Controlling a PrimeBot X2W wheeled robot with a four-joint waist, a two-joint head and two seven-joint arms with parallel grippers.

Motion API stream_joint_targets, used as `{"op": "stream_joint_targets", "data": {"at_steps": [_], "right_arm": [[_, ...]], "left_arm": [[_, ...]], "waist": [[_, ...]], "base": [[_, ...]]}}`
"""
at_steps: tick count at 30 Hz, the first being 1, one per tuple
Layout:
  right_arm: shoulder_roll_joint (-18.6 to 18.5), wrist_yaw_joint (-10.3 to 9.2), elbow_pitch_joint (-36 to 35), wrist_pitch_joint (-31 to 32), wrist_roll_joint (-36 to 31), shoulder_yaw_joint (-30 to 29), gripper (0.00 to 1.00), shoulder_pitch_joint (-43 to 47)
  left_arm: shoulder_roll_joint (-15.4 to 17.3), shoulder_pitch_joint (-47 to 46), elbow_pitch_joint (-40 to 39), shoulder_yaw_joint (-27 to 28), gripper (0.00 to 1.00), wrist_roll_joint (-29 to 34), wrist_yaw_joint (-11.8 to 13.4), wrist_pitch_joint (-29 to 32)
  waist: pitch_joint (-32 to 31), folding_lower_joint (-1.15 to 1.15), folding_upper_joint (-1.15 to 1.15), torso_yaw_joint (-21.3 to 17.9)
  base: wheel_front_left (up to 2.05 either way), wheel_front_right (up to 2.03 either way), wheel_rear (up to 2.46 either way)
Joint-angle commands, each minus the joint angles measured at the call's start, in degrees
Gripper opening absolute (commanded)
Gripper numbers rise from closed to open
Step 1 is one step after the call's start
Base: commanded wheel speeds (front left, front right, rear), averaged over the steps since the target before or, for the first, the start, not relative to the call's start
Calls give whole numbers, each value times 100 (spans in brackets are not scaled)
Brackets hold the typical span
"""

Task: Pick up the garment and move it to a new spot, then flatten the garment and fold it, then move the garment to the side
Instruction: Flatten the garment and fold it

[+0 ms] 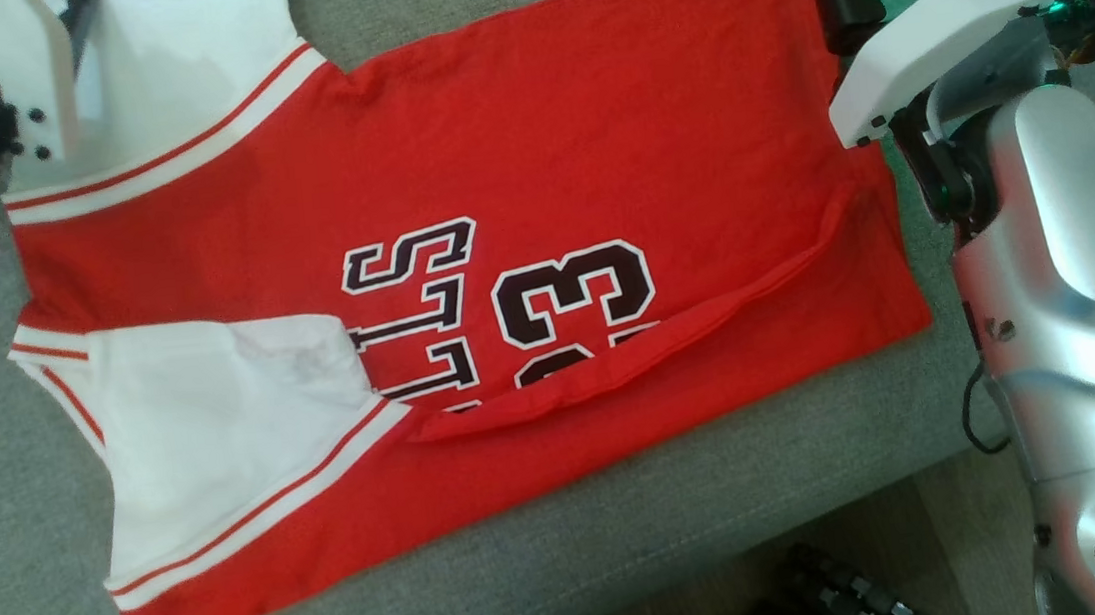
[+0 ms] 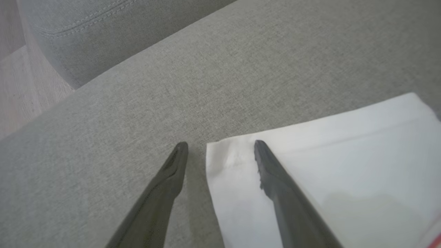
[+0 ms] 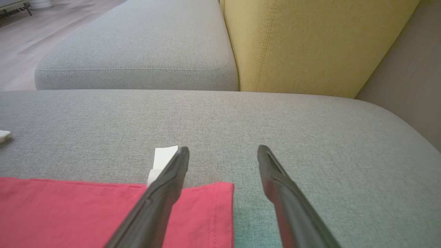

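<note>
1. Fingers of the left gripper (image 2: pixel 221 144) are spread. One tip lies over the white sleeve corner (image 2: pixel 344 155) and the other over bare grey cushion (image 2: pixel 206 69), so they straddle the cloth's edge.
2. Fingers of the right gripper (image 3: pixel 224 148) are likewise spread and hold nothing. One tip is above the red hem corner (image 3: pixel 69 213), beside a small white tag (image 3: pixel 164 153), and the other is over bare cushion.
3. Whether any tip touches the fabric, I cannot tell.
4. The garment (image 1: pixel 532 148) lies spread across the cushion, printed side up. A long red flap (image 1: pixel 662 347) is folded over the lettering along its near side.
5. Risk: each gripper reaches only a thin margin of cloth. Closing from here could pinch a single layer, or catch upholstery instead.
6. Risk: such a shallow bite would probably slip once the jersey's weight pulls on it.
7. Risk: if one side grips and the other misses, a pull would likely skew the garment and deepen that flap rather than flatten it.
8. Risk: the near hem lies close to the cushion's front edge (image 1: pixel 730 531), so a drag that way might spill it off.
</note>
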Motion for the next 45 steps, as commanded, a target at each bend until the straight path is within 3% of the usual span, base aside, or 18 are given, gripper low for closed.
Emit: {"op": "stream_joint_targets", "data": {"at_steps": [1, 4, 5, 6, 7, 13, 20, 30, 38, 45], "right_arm": [[67, -4, -190, -47, 31, 89, 100, -116], [67, -4, -192, -35, 28, 99, 100, -117], [67, -4, -188, -31, 23, 98, 100, -117], [67, -4, -181, -29, 17, 94, 100, -119], [67, -4, -170, -23, 11, 82, 100, -122], [67, -4, -30, 70, 42, -44, 100, -169], [-165, -4, 411, 276, 229, 76, 100, -209], [-932, -4, 1119, 898, 969, 541, 100, -294], [-1429, -4, 1581, 1274, 1327, 686, 100, -345], [-1636, -4, 2137, 1476, 1296, 609, 100, -465]], "left_arm": [[280, -299, -23, 104, 100, -11, 8, -49], [232, -399, 212, 5, 100, -90, 8, -84], [200, -403, 283, -21, 79, -173, 8, -36], [170, -396, 312, -83, 28, -257, 8, 27], [145, -378, 303, -171, 0, -354, 8, 103], [177, -312, -113, -581, 0, -1097, 8, 200], [4, -119, -364, -444, 0, -1757, 8, -815], [-187, 634, -1161, -433, 0, -2166, 12, -1849], [-182, 1113, -2003, -511, 0, -2217, 183, -1901], [-15, 1276, -2690, -601, 0, -2169, 390, -1699]], "waist": [[17, 0, 0, -9], [37, 0, 0, -20], [36, 0, 0, -21], [30, 0, 0, -17], [21, 0, 0, -8], [-95, 0, 0, 161], [-602, 0, 0, 611], [-1194, 0, 0, 1270], [-1245, 0, 0, 1576], [-1124, 0, 0, 1656]], "base": [[0, 0, 0], [0, 0, 0], [0, 0, 0], [0, 0, 0], [0, 0, 0], [0, 0, 0], [0, 0, 0], [0, 0, 0], [0, 0, 0], [0, 0, 0]]}}
